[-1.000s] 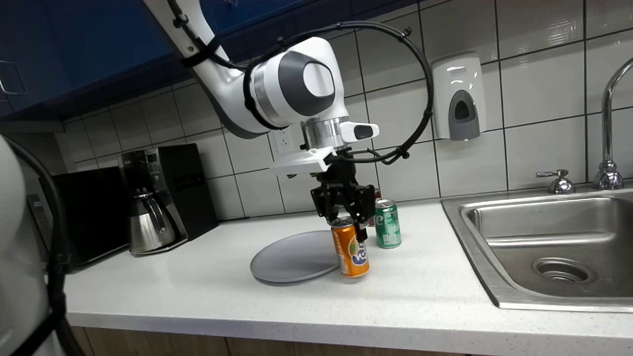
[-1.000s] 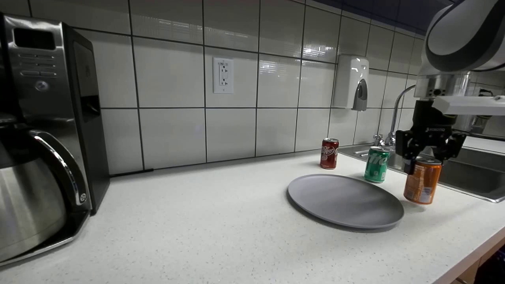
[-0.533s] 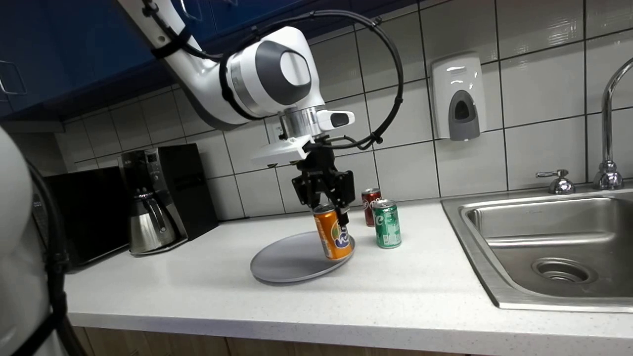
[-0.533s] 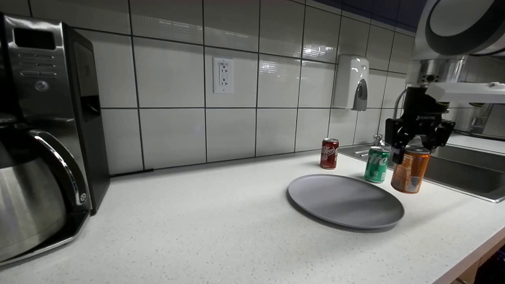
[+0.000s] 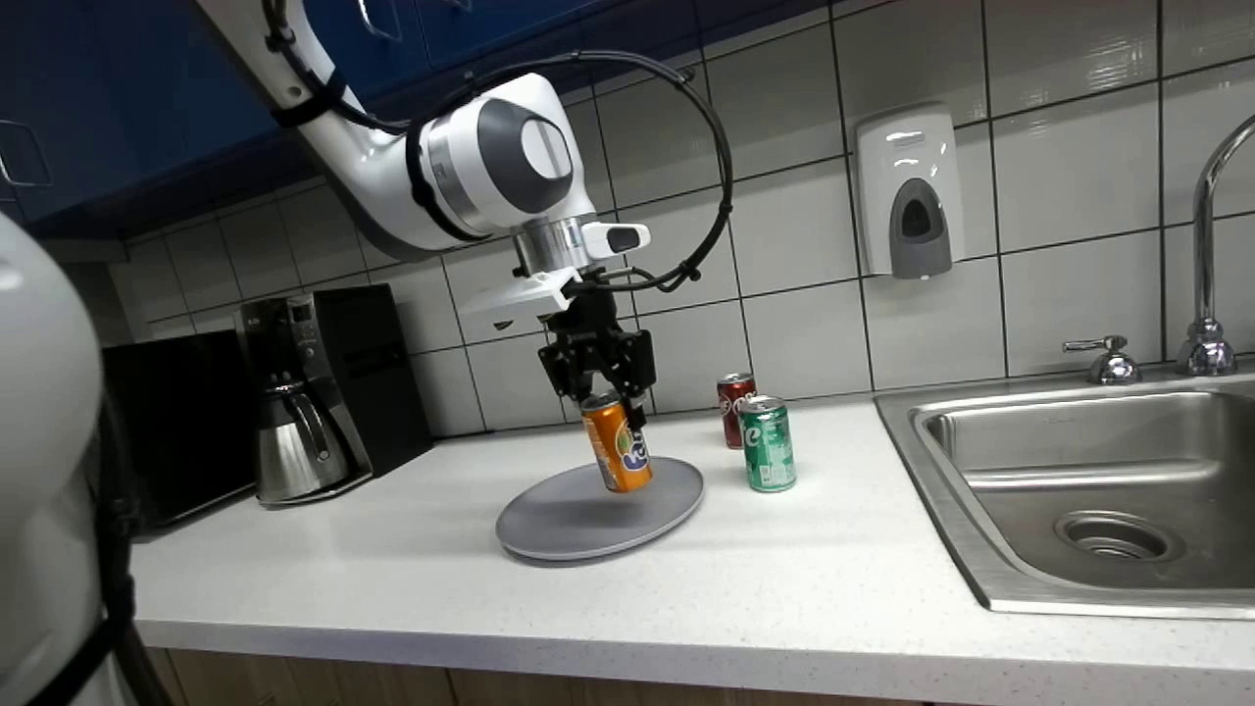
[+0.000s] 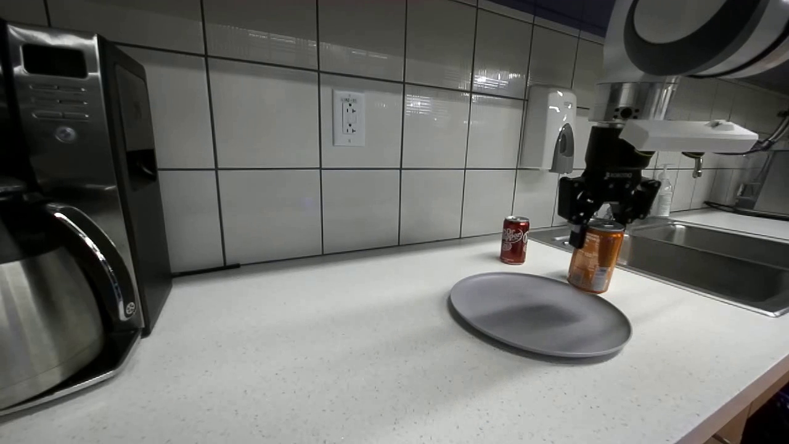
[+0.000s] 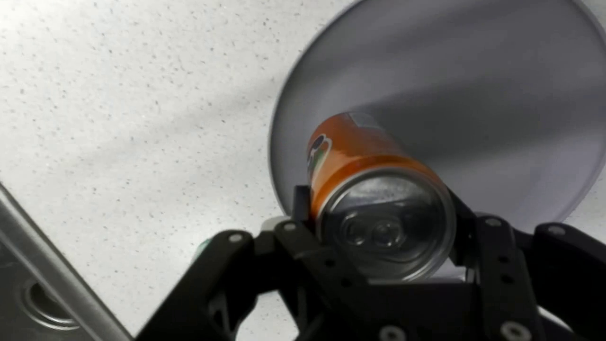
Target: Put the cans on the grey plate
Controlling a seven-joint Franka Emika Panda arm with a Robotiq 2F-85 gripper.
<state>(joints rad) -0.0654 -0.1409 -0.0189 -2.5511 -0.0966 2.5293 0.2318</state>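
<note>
Left side of the worktop point(image 5: 833, 588): coffee maker point(image 5: 392, 368) with its steel pot point(image 5: 302, 451), no part of the job. Next, the plate point(image 5: 554, 520) lies flat. Above it the orange can point(image 5: 620, 456) hangs tilted, its base apart from the plate, a shadow cast below. The gripper point(image 5: 613, 407) is clamped about the can's upper part, one finger to each side; in my judgement the hold is sound. Right of the plate, the red can point(image 5: 732, 407) stands upright on the worktop, partly screened by the green can point(image 5: 769, 444), also upright and nearer to me. Far right: the sink point(image 5: 951, 510).

Progress, as I assess it: one can of three in carriage, none delivered. Outstanding: lower and release the orange can, then bring over the green and the red. Concern noted: set down at this tilt, the can could land on its base edge and topple.
</note>
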